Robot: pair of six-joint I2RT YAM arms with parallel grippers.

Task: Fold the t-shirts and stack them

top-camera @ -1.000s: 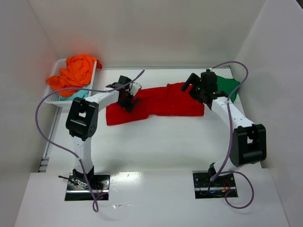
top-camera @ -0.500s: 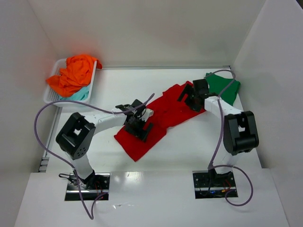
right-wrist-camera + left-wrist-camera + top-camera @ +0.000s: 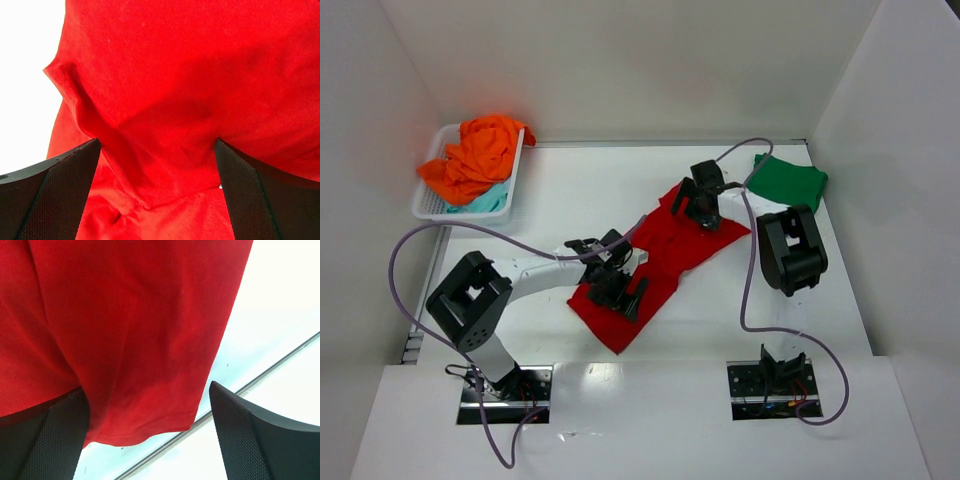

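- My left gripper (image 3: 145, 405) is spread wide over the near hem of the red t-shirt (image 3: 670, 250), gripping nothing.
- My right gripper (image 3: 156, 150) also gapes wide, over the shirt's bunched far end.
- The green t-shirt (image 3: 790, 180) lies far right on the bench, and the orange t-shirt (image 3: 480, 155) fills the basket (image 3: 428, 208) far left.

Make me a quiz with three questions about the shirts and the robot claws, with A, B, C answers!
1. Where is the orange shirt? A) in the white basket B) on the left arm C) under the right arm
2. What colour is the folded shirt in the far right corner? A) blue B) green C) yellow
3. How is the left claw? A) shut tight B) open C) holding the basket
Answers: A, it is heaped in the basket; B, it is dark green; B, its fingers stand wide apart over the red shirt.
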